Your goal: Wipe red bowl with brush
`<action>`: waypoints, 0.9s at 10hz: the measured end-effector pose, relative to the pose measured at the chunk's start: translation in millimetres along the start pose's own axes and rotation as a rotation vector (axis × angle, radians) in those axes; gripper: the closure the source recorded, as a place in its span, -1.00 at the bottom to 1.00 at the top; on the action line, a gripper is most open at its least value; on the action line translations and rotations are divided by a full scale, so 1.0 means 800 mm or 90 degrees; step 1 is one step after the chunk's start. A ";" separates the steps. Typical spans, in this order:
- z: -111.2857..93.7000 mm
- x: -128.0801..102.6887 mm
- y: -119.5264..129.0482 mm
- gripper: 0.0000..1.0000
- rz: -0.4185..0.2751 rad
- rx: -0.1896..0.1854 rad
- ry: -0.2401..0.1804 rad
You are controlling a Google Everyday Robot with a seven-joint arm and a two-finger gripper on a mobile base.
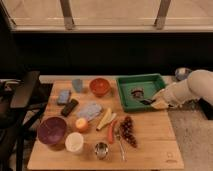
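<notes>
A: Setting?

B: Wooden table (pixel 150 145) viewed from above and in front. Dark wall and window ledge behind, black chair (pixel 25 95) at the left.

A: Place of the red bowl?

B: Red bowl (pixel 99 86) upright near the far edge, just left of a green tray (pixel 150 82), not touching it.

A: And the gripper?

B: Gripper (pixel 159 103) on a white arm (pixel 192 87) reaching in from the right, over the tray's near right corner. Clamped on the brush (pixel 138 93): black handle in the grip, dark rounded head out to the left above the tray floor, apart from the bowl.

A: Anything between brush and bowl?

B: Only the tray's left wall and a strip of bare wood.

A: Elsewhere on the table?

B: Small grey-blue cup (pixel 77 85), blue sponge (pixel 63 96), black block (pixel 69 107) and grey cloth (pixel 90 111) left of centre. Purple bowl (pixel 52 131), white cup (pixel 74 142) and orange (pixel 81 124) at the near left. Yellow fruit (pixel 104 119), grapes (pixel 127 131), fork (pixel 120 145) and metal cup (pixel 101 149) toward the front.

A: Any writing?

B: Small dark mark (pixel 171 160) at the near right corner, unreadable.
</notes>
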 end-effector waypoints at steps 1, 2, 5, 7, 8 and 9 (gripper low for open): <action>0.000 0.000 0.000 1.00 0.000 0.000 0.000; -0.001 0.003 0.000 1.00 0.002 0.001 0.001; -0.003 0.001 -0.004 1.00 0.005 0.010 -0.006; -0.006 -0.024 -0.025 1.00 -0.008 0.021 -0.038; -0.003 -0.042 -0.034 1.00 -0.016 0.023 -0.054; 0.003 -0.068 -0.042 1.00 -0.026 0.022 -0.076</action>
